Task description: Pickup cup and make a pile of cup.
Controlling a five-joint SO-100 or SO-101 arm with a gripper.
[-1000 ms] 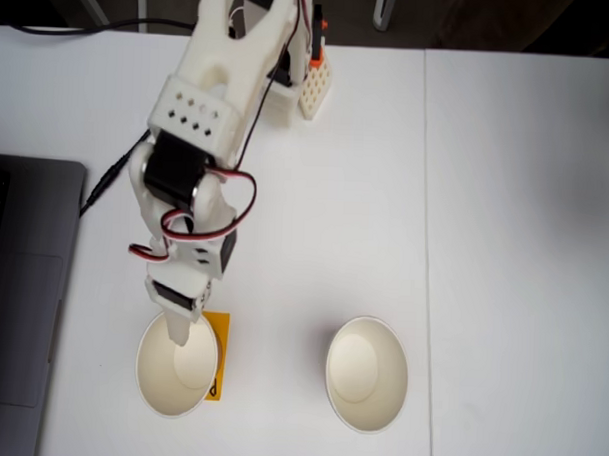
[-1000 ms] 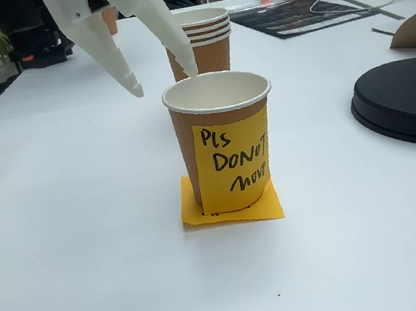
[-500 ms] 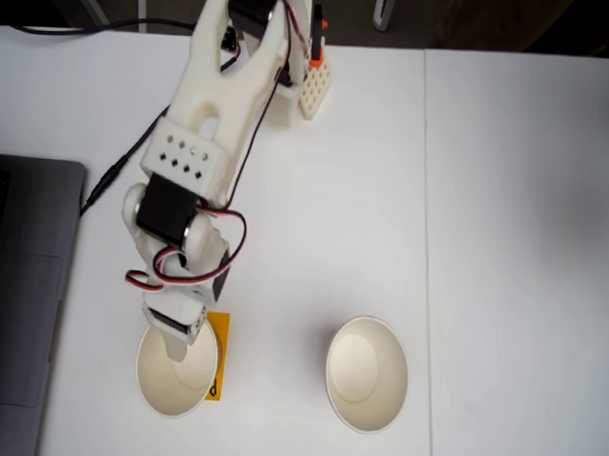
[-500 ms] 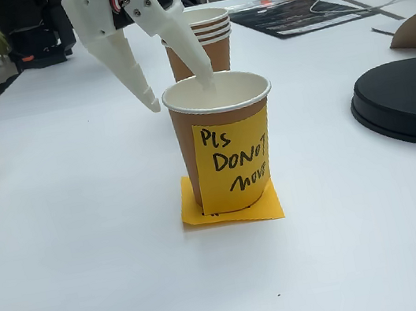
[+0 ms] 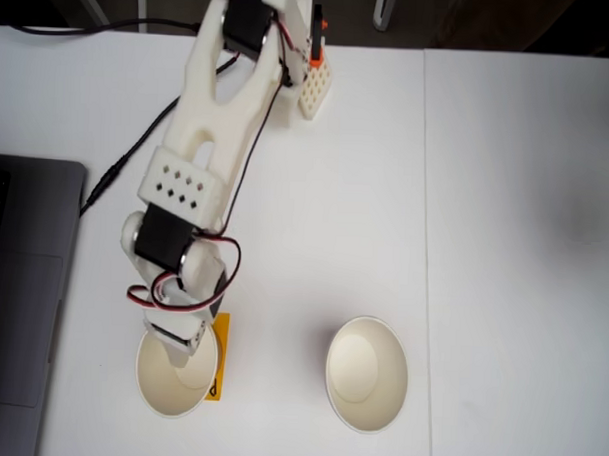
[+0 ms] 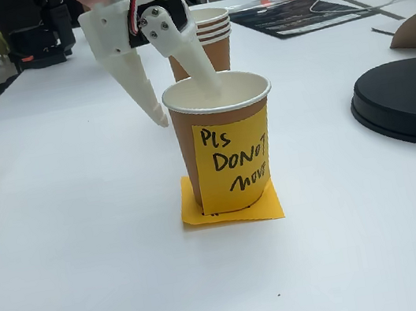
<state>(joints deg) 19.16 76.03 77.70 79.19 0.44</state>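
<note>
Gripper straddling the rim of the near-edge cup

The white two-finger gripper stands spread: one finger reaches down inside the round brown paper cup with cream inside, the other finger hangs outside its wall, so the rim lies between them, not yet pinched. This cup stands upright on an orange sticky note near the tabletop's front edge in the overhead-looking fixed view. A stack of alike paper cups stands well apart along the same edge; stacking likely needs a lift, then travel toward it.
</note>
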